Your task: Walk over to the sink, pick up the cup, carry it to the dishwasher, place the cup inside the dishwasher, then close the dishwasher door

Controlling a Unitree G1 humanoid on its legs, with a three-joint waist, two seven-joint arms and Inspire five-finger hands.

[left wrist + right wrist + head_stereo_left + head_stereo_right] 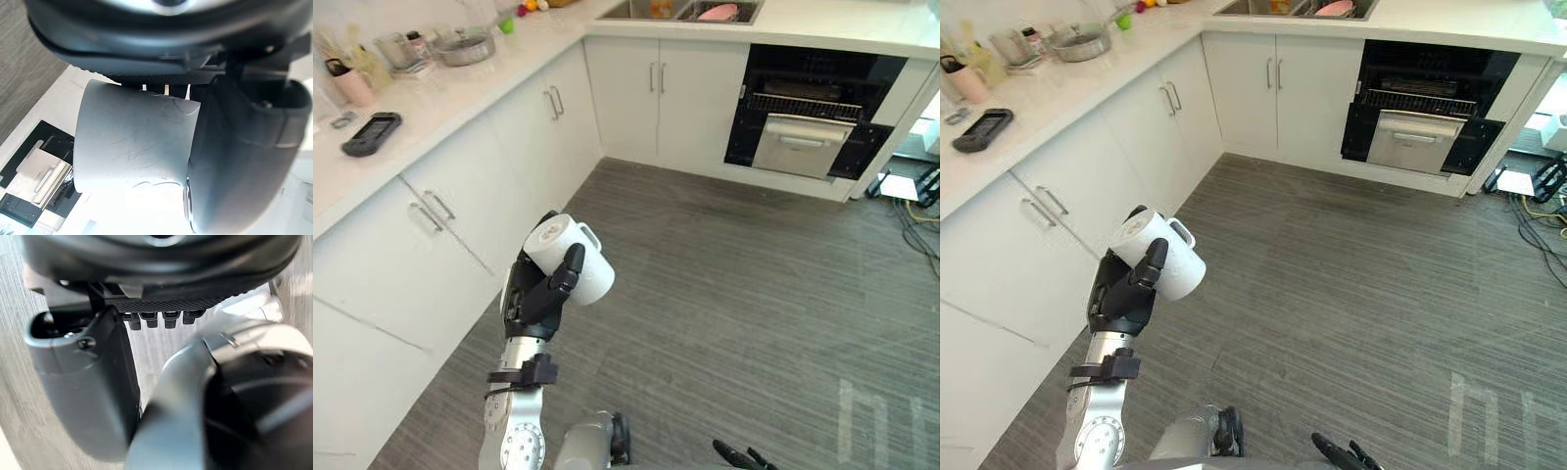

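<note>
Much of the cup is covered: your left hand has its dark fingers wrapped round the far side and its thumb laid across the near wall, so you see one flat round end, the loop handle and a strip of the side. You cannot tell whether that round end is the mouth or the base. The cup is held tilted in the air over the floor, just out from the cabinets on your left and well apart from the dishwasher. In the left wrist view its white glazed wall shows fine scratches. Your right hand shows low at the frame edge in the head views and very close in its own wrist view; how far open it is cannot be told. The dishwasher stands open across the room: a black cavity with a wire rack and a steel-coloured panel below it, its right side in full view. The sink is cropped by the top edge, with something pink in it. On the white counter sit a metal pot, a flat black device and a pink holder of utensils. The floor is grey, wood-grained plank.
</note>
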